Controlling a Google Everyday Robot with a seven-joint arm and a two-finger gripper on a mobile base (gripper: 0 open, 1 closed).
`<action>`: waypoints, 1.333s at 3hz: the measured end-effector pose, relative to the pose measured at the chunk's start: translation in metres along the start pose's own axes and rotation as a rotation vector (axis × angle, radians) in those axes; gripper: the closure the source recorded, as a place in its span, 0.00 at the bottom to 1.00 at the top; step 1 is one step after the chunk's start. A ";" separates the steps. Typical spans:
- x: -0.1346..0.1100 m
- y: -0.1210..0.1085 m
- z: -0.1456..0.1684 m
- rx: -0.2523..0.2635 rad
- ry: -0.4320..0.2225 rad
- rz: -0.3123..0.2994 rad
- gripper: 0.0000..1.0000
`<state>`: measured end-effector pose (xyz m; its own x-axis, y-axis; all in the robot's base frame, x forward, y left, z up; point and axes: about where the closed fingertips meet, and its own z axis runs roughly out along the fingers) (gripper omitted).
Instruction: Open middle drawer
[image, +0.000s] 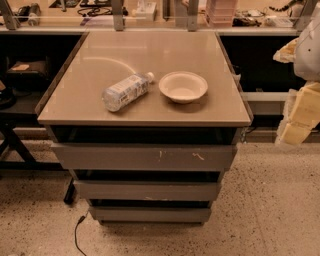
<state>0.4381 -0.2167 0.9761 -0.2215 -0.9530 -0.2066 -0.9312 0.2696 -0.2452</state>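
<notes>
The middle drawer (147, 190) is the plain dark-grey front strip of medium height, between the taller scratched front (145, 157) and the shortest front (150, 214) of a low cabinet. None of its tray interior shows. My gripper (300, 117) is at the right edge of the camera view, pale and yellowish, well above the cabinet top and well to the right of the drawers. It touches nothing on the cabinet.
On the cabinet top (150, 55) lie a plastic water bottle (126, 91) on its side and a white bowl (183, 86). A cluttered bench (150, 15) runs behind. A black cable (77, 232) lies on the speckled floor at the front left.
</notes>
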 end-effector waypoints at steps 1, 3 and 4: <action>0.000 0.000 0.000 0.000 0.000 0.000 0.00; -0.021 0.057 0.020 -0.038 -0.103 -0.035 0.00; -0.045 0.111 0.065 -0.120 -0.151 -0.079 0.00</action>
<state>0.3637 -0.1348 0.8967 -0.1088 -0.9367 -0.3329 -0.9737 0.1678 -0.1538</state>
